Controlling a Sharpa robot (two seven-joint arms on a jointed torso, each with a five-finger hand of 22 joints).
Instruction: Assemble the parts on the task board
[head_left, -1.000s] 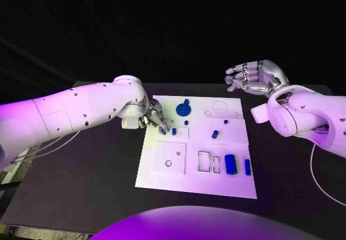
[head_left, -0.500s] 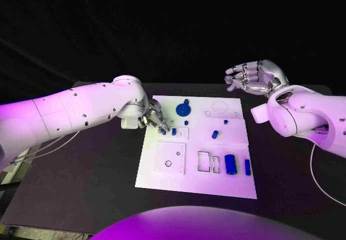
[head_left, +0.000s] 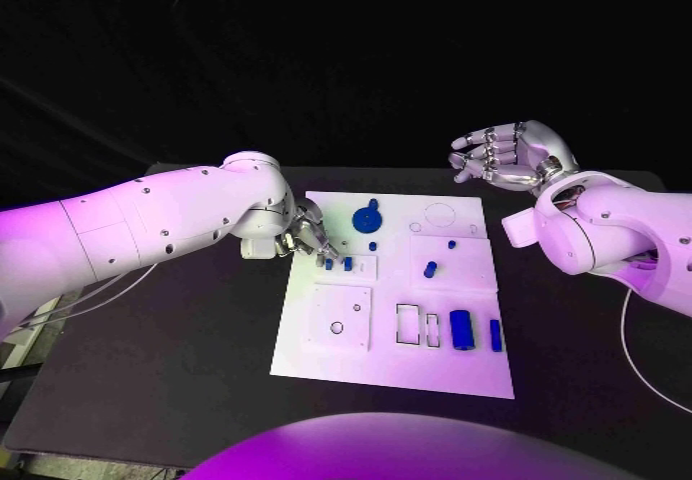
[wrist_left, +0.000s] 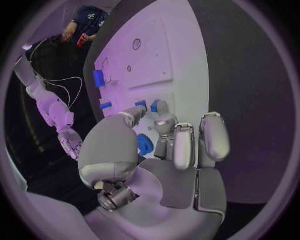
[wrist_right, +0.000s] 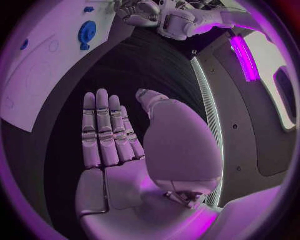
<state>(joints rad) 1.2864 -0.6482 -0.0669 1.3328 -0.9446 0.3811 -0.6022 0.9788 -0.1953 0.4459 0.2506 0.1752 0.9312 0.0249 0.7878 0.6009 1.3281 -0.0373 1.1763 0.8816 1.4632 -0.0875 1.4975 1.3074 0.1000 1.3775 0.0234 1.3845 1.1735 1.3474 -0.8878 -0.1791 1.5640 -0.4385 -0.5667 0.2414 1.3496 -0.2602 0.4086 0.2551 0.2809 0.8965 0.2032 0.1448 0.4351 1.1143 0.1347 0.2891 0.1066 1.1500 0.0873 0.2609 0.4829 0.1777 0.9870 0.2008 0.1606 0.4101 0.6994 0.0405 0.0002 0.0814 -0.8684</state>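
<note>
Left hand (head_left: 306, 236) is at the left edge of the task board (head_left: 346, 350), fingers pointed down and curled together over a small blue part (head_left: 329, 264). In the left wrist view the fingertips (wrist_left: 159, 107) are just above a blue part (wrist_left: 145, 144) standing in the panel; it does not look pinched, though contact is partly hidden, so an empty hand is probable rather than certain. A second small blue peg (head_left: 348, 263) stands just beside it, in the small square recess.

Right hand (head_left: 508, 153) is raised beyond the board's far right corner, holding nothing, fingers apart and loosely bent; the right wrist view shows its fingers (wrist_right: 103, 130) extended side by side, palm bare.

On the board: a blue gear (head_left: 368, 216) near the far edge, a small blue peg (head_left: 430, 268) in the right-centre panel, a blue block (head_left: 460, 329) and a narrow blue bar (head_left: 495, 334) near the right edge, beside two rectangular slots (head_left: 408, 323).

Left arm (head_left: 144, 225) reaches in low across the table (head_left: 173, 380).
</note>
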